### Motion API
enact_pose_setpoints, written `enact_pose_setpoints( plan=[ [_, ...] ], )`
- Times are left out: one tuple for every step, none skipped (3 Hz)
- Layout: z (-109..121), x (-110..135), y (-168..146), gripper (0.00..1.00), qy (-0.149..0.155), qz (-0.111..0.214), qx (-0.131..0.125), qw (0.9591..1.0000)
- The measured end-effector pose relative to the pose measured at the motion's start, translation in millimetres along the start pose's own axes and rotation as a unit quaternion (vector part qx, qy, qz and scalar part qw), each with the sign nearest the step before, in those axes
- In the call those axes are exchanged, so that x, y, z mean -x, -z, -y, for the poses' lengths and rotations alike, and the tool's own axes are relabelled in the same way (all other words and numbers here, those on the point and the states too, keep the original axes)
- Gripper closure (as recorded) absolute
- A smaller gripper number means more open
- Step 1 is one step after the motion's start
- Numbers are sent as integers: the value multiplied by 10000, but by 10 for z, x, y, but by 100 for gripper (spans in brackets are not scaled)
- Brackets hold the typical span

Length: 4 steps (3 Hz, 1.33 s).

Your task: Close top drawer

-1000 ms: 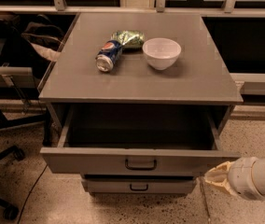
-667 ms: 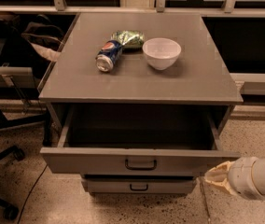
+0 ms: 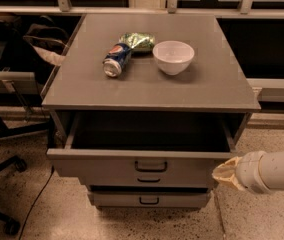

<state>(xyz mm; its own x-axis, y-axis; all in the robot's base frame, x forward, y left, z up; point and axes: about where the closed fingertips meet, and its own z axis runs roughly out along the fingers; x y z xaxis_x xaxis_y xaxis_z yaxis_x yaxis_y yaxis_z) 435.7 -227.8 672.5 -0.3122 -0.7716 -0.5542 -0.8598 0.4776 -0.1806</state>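
Note:
The top drawer point(image 3: 102, 166) of the grey metal cabinet stands pulled out and looks empty inside. Its flat front panel carries a small dark loop handle point(image 3: 150, 166). My gripper point(image 3: 225, 174) comes in from the right edge on a white arm, its tan tip next to the right end of the drawer's front panel. Below the top drawer are two narrower grey drawers point(image 3: 147, 199) with similar dark handles, both pushed in.
On the cabinet top point(image 3: 207, 84) lie a blue soda can point(image 3: 116, 60) on its side, a green snack bag point(image 3: 138, 40) and a white bowl point(image 3: 173, 56). An office chair base point(image 3: 2, 184) and a cable are at left on the speckled floor.

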Motion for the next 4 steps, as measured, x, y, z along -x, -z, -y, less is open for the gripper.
enact_pose_setpoints(
  plan=[
    [348, 204, -71, 100, 21, -25, -141, 9999],
    [348, 204, -71, 100, 22, -25, -141, 9999],
    [348, 204, -71, 81, 22, -25, -141, 9999],
    [348, 204, -71, 50, 22, -25, -141, 9999]
  ],
)
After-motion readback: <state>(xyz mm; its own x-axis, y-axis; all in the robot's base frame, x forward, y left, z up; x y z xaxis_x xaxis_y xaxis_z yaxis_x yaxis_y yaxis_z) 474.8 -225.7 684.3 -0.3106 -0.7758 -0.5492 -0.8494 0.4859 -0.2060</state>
